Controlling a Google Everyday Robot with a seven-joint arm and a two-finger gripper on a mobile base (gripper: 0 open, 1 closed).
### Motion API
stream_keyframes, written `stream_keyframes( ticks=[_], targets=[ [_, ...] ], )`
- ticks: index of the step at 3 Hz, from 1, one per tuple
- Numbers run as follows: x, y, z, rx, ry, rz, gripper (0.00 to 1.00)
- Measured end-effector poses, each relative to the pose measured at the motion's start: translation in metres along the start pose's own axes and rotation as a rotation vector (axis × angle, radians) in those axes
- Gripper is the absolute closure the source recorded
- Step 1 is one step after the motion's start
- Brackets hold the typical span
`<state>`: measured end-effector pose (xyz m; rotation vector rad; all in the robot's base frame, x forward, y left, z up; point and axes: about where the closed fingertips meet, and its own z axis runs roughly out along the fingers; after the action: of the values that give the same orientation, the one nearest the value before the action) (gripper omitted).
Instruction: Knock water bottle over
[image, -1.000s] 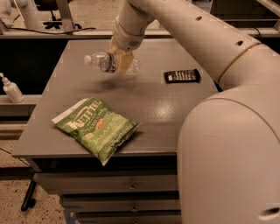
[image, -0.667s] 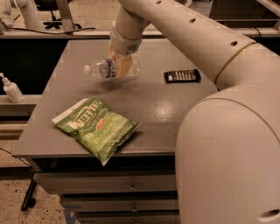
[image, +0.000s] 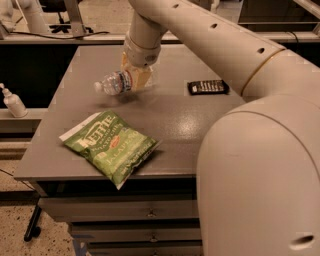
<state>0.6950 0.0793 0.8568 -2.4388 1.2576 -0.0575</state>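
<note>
Camera view: the water bottle (image: 113, 83) lies almost on its side at upper centre-left of the table (image: 210, 125). Its long axis runs left to right, with the white cap pointing left and the claw (image: 138, 76) around its lower half. I cannot tell whether the claw is open, closed or gripping it.

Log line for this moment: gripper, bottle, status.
small clear ribbed plastic water bottle: tipped nearly horizontal, white cap pointing left | gripper: over grey table, around bottle's lower half | status: bottle not upright
</note>
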Motion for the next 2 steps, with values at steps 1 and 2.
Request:
stream_keyframes(
  ticks=[1, 2],
  targets=[
    [-0.0015, 0.0030, 0.0007, -0.023, -0.004, -0.033, 0.12],
    [0.0000, 0.0080, -0.0009, -0.051, -0.001, -0.070, 0.00]
  ],
)
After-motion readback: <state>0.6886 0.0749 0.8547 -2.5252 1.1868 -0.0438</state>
